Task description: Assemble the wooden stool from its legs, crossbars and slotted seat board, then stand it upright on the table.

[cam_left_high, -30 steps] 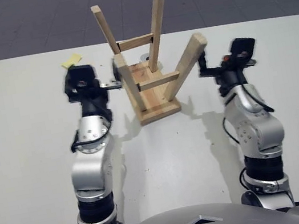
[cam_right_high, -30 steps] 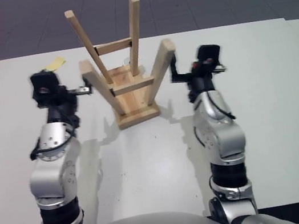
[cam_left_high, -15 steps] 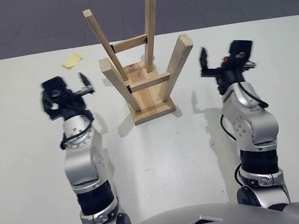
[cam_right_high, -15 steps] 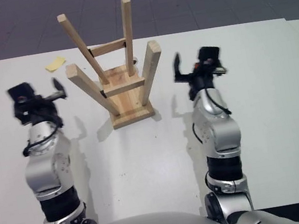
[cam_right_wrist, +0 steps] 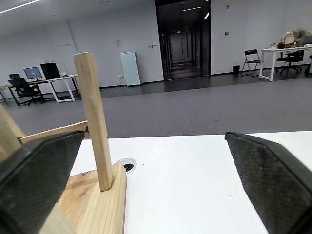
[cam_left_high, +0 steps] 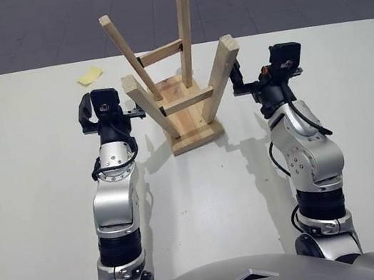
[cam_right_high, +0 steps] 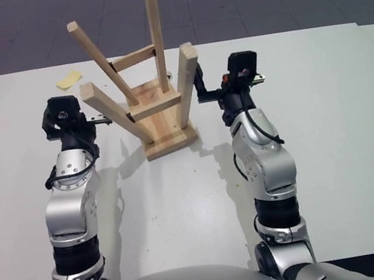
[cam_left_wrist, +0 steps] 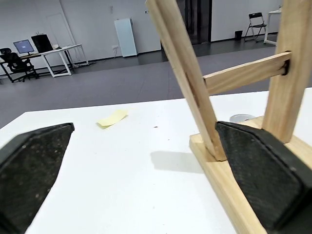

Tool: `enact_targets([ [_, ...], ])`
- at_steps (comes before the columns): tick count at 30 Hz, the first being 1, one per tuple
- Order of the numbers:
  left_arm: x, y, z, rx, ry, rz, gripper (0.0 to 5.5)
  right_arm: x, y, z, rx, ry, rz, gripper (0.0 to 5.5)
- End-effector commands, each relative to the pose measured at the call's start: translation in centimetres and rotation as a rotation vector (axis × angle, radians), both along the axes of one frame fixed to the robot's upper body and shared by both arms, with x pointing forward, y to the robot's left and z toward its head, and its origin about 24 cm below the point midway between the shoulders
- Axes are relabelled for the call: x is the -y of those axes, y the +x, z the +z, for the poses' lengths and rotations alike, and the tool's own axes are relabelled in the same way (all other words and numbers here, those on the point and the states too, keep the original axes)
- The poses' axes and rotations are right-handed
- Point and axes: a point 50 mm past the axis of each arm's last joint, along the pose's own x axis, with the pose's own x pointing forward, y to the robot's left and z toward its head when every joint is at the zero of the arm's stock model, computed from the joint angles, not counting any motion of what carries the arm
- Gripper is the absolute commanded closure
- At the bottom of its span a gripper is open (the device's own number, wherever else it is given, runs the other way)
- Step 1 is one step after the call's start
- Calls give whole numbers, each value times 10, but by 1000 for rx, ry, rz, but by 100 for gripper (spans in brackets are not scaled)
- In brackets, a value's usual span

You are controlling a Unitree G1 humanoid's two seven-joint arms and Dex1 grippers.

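The upside-down stool (cam_left_high: 183, 108) sat between both arms, legs (cam_left_high: 186, 31) pointing up. The left gripper (cam_left_high: 135, 110) and right gripper (cam_left_high: 240, 89) were spread wide, holding nothing, each just beside a leg

Both arms stretched forward, left gripper (cam_left_high: 133, 112) and right gripper (cam_left_high: 239, 88) each with fingers spread wide.
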Motion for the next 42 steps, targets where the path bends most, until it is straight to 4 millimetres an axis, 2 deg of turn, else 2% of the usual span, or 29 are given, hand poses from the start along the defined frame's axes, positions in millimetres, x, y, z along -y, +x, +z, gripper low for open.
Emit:
enact_targets([
  [1,-11,10,15,68,-65,87,10,5,5,-10,-64,-14,-49,11],
  [5,-47,-1,32,193,-138,326,10,62,9,-22,-146,21,-440,11],
  [7,-48,-5,37,229,-117,323,10,68,10,-23,-145,9,-477,11],
  [8,-43,-5,40,245,-93,279,10,63,11,-20,-130,-2,-451,11],
  [10,-14,-1,42,243,-38,70,10,39,15,-13,-84,4,-303,11],
  [12,24,1,27,144,-7,-152,10,-2,12,-2,-21,18,-54,11],
  [13,35,0,18,93,-36,-192,10,-19,8,2,8,23,43,11],
  [15,41,0,10,52,-24,-195,10,-41,2,5,29,30,169,11],
  [18,30,9,8,39,5,-121,10,-41,3,2,15,25,174,11],
  [23,3,16,6,29,-38,21,10,-15,10,-11,-47,-7,16,11],
  [25,-14,14,6,43,-118,127,10,0,11,-12,-43,-14,-75,11],
  [28,-53,3,10,102,-212,346,10,26,12,-13,-54,-19,-192,11],
  [30,-79,-10,10,128,-222,487,10,30,15,-12,-51,-75,-185,11],
  [32,-96,-20,6,129,-218,579,10,21,18,-11,-48,-118,-101,11],
  [34,-101,-23,2,106,-221,610,10,5,17,-8,-26,-166,11,11],
  [35,-101,-24,0,95,-230,615,10,-5,14,-5,-5,-178,92,11],
  [38,-90,-27,-4,70,-238,587,10,-37,-12,13,105,-148,432,11],
  [40,-82,-28,-9,48,-236,564,10,-41,-28,35,211,-36,566,11],
  [42,-77,-27,-13,31,-246,556,10,-25,-28,66,350,128,534,11],
])
